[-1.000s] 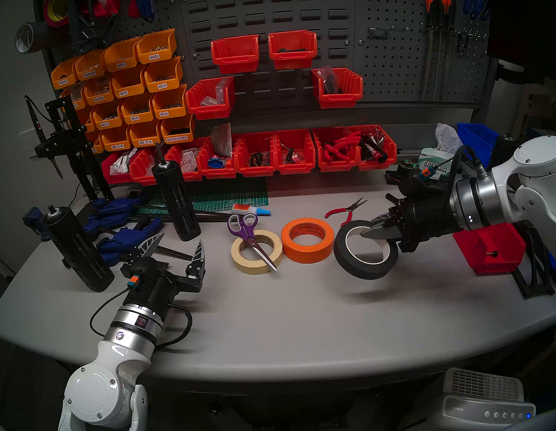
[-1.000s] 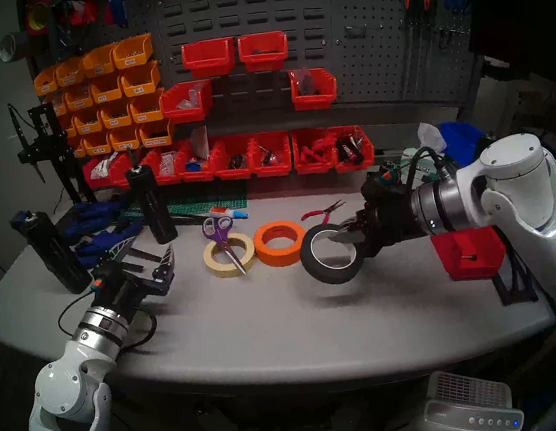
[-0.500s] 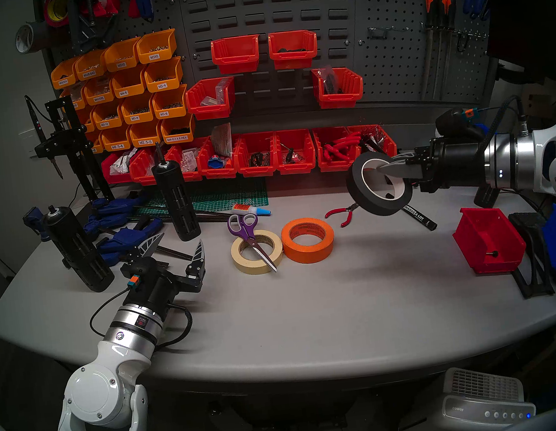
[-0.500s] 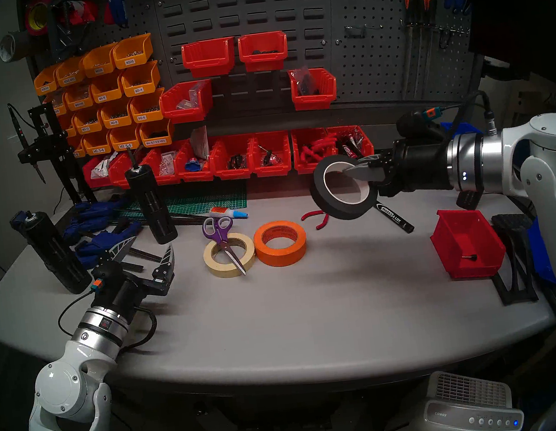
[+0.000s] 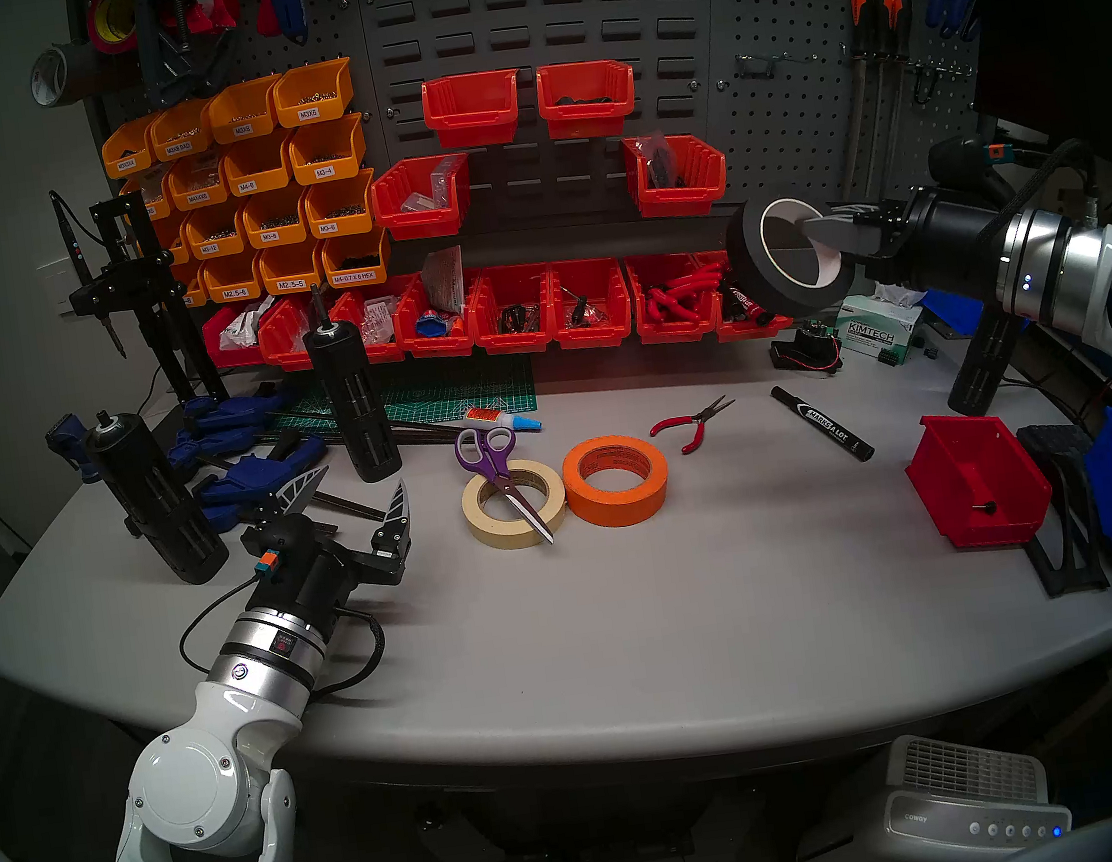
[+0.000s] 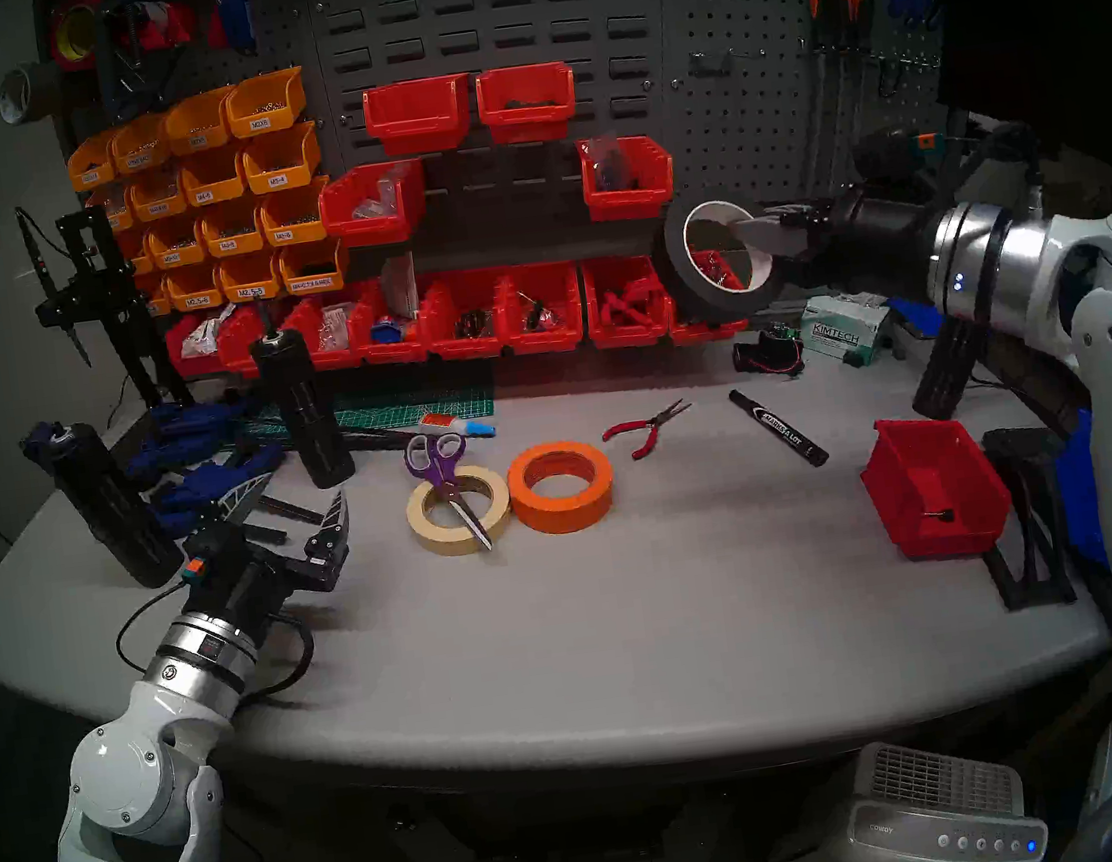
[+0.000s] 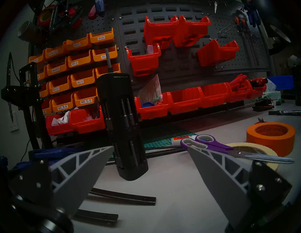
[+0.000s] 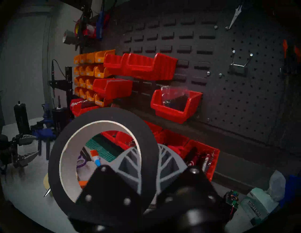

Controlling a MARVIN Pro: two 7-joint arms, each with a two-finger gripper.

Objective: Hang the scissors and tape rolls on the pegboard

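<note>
Right gripper [image 5: 825, 226] is clamped on the black tape roll [image 5: 791, 265], up in the air near the pegboard [image 5: 796, 132]. Left gripper [image 5: 352, 497] sits wide apart over the surface [image 5: 632, 620], empty.

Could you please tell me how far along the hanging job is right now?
Nothing is hung yet. In hand: the right gripper is shut on the black tape roll, raised in front of the pegboard. Left: the orange roll, the beige roll and the scissors lying across it.

The right pincer [image 5: 825, 226] has lifted the black tape roll [image 5: 791, 262] toward the pegboard [image 5: 802, 131].
</note>
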